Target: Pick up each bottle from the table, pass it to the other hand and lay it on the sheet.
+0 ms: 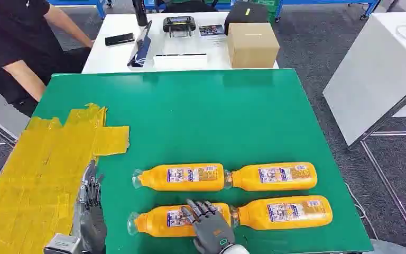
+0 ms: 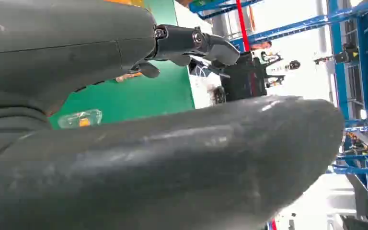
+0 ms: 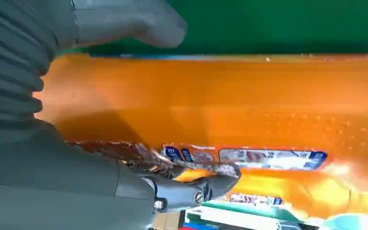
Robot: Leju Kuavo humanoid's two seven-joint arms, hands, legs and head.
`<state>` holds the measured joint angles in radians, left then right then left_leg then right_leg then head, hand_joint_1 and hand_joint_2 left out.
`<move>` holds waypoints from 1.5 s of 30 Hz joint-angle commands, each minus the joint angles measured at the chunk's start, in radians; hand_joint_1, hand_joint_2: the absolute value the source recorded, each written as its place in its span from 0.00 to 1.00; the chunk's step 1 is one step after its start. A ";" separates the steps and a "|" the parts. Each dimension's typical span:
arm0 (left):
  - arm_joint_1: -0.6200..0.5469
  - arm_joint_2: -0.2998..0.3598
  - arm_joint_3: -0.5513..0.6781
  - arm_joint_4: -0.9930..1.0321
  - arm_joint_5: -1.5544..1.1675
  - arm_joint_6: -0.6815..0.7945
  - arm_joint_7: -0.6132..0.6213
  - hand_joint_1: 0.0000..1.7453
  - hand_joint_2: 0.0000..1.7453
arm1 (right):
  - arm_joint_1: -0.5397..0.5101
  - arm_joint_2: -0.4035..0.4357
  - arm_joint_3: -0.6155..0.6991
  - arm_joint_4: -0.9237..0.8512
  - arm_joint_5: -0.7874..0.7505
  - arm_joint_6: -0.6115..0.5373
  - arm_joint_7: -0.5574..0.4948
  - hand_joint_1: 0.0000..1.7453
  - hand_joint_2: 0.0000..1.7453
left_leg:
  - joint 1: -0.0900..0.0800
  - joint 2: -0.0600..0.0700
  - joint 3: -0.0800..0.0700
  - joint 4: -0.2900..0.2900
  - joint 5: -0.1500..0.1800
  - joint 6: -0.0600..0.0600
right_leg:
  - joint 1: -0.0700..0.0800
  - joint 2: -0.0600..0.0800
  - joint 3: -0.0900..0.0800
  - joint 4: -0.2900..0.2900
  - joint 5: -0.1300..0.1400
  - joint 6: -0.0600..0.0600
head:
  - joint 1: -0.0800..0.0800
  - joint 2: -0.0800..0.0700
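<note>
On the green table four orange bottles lie on their sides in two rows, caps toward my left. My right hand rests on the near-left bottle, fingers draped over its label. From the right wrist, my fingers lie against the label and my thumb sits on the bottle's other side, but I cannot tell whether the grip is closed. The near-right bottle lies just beside it, neck to base. The far-left bottle and far-right bottle lie behind.

My left hand hovers at the edge of the yellow sheet, fingers apart, holding nothing. From the left wrist, my thumb blocks most of the scene; a bottle cap peeks out.

A person at the far left is cut off by the frame.
</note>
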<state>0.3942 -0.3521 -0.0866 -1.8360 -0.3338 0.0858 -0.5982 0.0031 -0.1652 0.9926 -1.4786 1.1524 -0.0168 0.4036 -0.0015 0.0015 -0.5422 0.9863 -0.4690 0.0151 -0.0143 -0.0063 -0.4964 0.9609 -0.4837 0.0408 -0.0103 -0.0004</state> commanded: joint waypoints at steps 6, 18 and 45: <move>-0.011 0.003 0.021 0.037 0.008 -0.021 0.003 0.00 0.00 | 0.022 0.000 0.035 0.169 -0.068 0.039 0.027 1.00 1.00 | 0.001 -0.002 0.005 -0.002 0.001 -0.001 | 0.001 -0.002 0.006 -0.003 0.001 -0.001 | 0.000 0.000; -0.019 0.003 0.019 0.051 0.017 -0.047 0.010 0.00 0.00 | 0.007 0.067 -0.044 0.254 -0.176 -0.031 -0.052 1.00 1.00 | 0.004 0.008 0.016 -0.002 -0.002 -0.004 | 0.004 0.008 0.013 -0.003 0.002 -0.002 | 0.000 0.000; 0.016 0.003 0.039 0.037 0.424 -0.021 0.104 0.00 1.00 | 0.177 0.277 -0.345 -0.166 -0.591 -0.303 -0.631 1.00 1.00 | 0.005 0.007 0.000 0.000 0.000 -0.006 | 0.005 0.010 0.008 -0.001 0.003 -0.005 | 0.000 0.000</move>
<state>0.4146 -0.3548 -0.0404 -1.8589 0.0198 0.1424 -0.5337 0.1377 0.0518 0.7008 -1.6090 0.5799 -0.3220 -0.1916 0.0020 0.0111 -0.5416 0.9862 -0.4694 0.0105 -0.0112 0.0050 -0.4890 0.9612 -0.4808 0.0377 -0.0103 -0.0004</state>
